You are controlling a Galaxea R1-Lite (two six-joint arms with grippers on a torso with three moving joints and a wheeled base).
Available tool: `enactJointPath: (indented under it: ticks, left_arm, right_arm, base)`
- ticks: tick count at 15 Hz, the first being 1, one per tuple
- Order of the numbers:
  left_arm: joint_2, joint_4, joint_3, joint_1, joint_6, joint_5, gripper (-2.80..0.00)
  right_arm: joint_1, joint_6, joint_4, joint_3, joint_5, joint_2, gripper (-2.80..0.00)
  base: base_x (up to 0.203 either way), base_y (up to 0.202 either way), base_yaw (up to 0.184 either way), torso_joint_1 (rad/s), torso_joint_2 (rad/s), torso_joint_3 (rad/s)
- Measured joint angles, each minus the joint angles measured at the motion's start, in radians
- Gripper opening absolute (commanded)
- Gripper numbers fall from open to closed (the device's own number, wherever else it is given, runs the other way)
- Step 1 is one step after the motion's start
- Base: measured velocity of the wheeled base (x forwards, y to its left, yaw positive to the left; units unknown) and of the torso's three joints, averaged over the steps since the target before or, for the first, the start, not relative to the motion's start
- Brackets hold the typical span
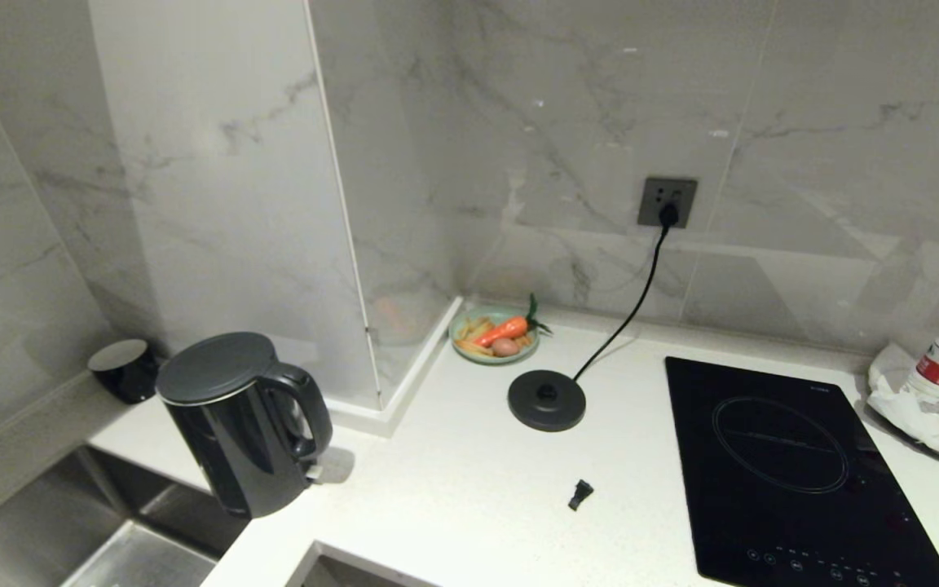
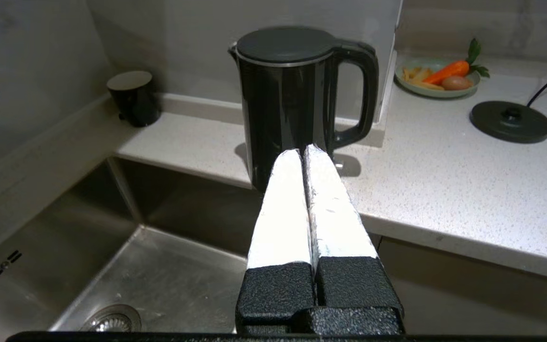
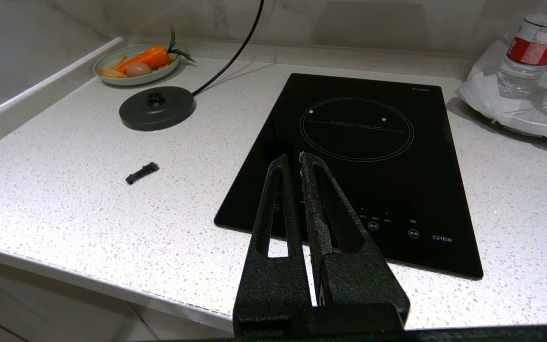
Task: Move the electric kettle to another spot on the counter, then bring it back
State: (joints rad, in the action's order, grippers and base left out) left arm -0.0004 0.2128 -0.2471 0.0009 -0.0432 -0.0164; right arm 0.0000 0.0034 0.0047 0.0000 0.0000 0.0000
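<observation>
White, finely speckled stone worktop (image 1: 453,481), L-shaped with a rounded front edge, carrying the tall black cylindrical electric kettle (image 1: 233,428) with flat grey lid and dark grey handle. The kettle stands upright at the worktop's left end, at the edge above the stainless-steel sink (image 2: 126,280), handle turned toward the corner, well apart from the flat black round base disc (image 1: 547,399) whose cord (image 1: 632,306) runs up to a grey wall socket (image 1: 667,202). Left gripper (image 2: 303,153), white-taped fingers pressed together and clenched on nothing, pointing level at the kettle's lower body from out over the sink, well short of it. Right gripper (image 3: 292,161), bare black fingers closed and empty, held low in front of the worktop, aimed over the glossy black glass cooktop (image 3: 363,166). Neither arm shows in the head view. Behind the disc, a pale green dish (image 1: 494,336) of carrot and egg; left of the kettle, a small black cup (image 1: 123,368).
</observation>
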Motion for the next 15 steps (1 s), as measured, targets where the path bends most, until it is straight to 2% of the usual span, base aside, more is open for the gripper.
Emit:
enactJointPath:
  ticks: [3,5,7,15]
  left_arm:
    - [0.000,-0.056,0.049,-0.001,0.015,-0.002,-2.80]
    - [0.000,-0.068,0.135,-0.001,0.015,0.001,-2.80]
    - [0.000,-0.146,0.198,-0.002,0.036,0.007,-2.80]
    - [0.000,-0.161,0.221,-0.003,0.036,0.008,-2.80]
  right_arm:
    - [0.000,0.000,0.000,0.000,0.000,0.000,-2.80]
    - [0.000,-0.001,0.000,0.000,0.000,0.000,-2.80]
    - [0.000,0.000,0.000,0.000,0.000,0.000,-2.80]
    - [0.000,0.000,0.000,0.000,0.000,0.000,-2.80]
  base:
    - [0.000,0.000,0.000,0.000,0.00,0.000]
    - [0.000,0.000,0.000,0.000,0.00,0.000]
    - [0.000,0.000,0.000,0.000,0.00,0.000]
    - [0.000,0.000,0.000,0.000,0.00,0.000]
